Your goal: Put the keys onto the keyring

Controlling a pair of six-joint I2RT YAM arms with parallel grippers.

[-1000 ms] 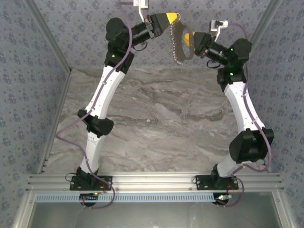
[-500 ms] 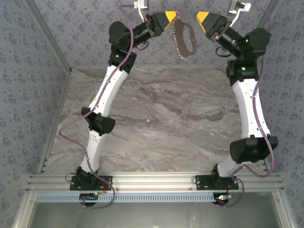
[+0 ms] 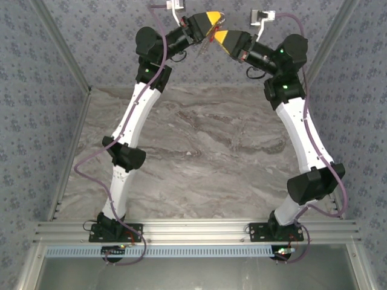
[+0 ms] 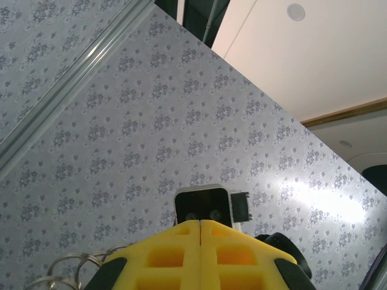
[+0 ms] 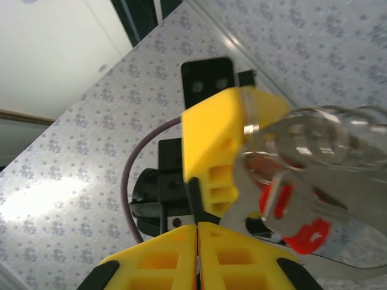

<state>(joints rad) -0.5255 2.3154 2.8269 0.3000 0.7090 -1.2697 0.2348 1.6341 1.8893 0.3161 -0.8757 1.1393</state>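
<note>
Both arms are raised high at the back, tips nearly touching. My left gripper (image 3: 213, 18) (image 4: 200, 222) is shut on the keyring (image 5: 320, 136), whose coiled metal-looking loops stick out beside its yellow fingers (image 5: 221, 139); a bit of wire ring (image 4: 63, 269) shows at the lower left. From the ring hangs a silver key with red parts (image 5: 308, 237), a small red speck (image 3: 211, 37) from above. My right gripper (image 3: 219, 36) (image 5: 198, 225) sits just below the left one, fingers nearly together, nothing visible between them. The key's silver edge lies right beside its right finger.
The marble table (image 3: 199, 151) lies far below both grippers. Patterned walls (image 3: 48, 90) close in the sides and back, with metal frame posts (image 3: 66, 54) in the corners. A purple cable (image 5: 128, 187) loops behind the left gripper.
My right gripper swung left toward the left gripper and nearly closed. The keyring, hanging as a broad loop before, now shows edge-on between the two tips.
</note>
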